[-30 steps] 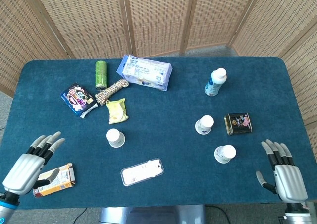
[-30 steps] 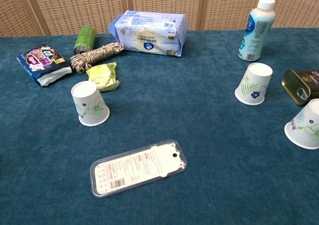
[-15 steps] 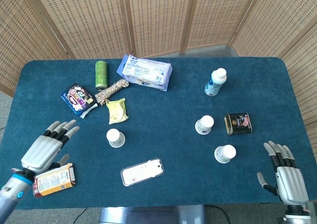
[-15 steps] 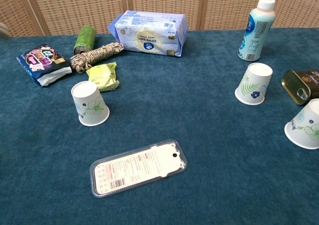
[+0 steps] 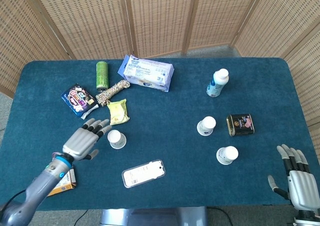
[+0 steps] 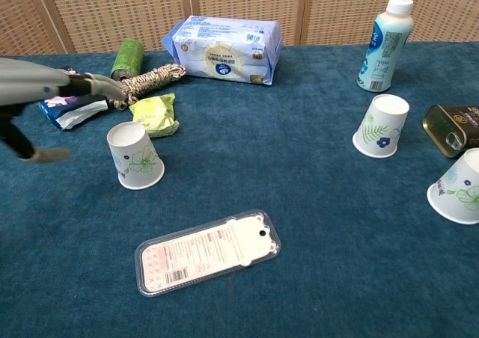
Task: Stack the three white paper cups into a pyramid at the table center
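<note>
Since a second ago the left hand [image 5: 84, 141] has swung in from the table's near-left edge and now hovers just beside the left paper cup [image 5: 116, 139], fingers spread wide and holding nothing; the right hand [image 5: 300, 178] has shifted only slightly toward the near-right corner, likewise open and empty.

All three cups stand upside down and well apart — the other two, the middle cup [image 5: 206, 125] and the near-right cup [image 5: 227, 155], sit on the right half beside a dark tin [image 5: 240, 124].

To do the grasp well, the left hand should probably close lightly around the cup's wall so the thin paper does not crush, then lift straight up, clear of the yellow-green packet [image 5: 118, 111] behind it.

Labels — on the tissue pack [image 5: 148, 72], green can [image 5: 102, 74], bottle [image 5: 217, 83] and flat blister card [image 5: 143, 173] — are too small to read.
</note>
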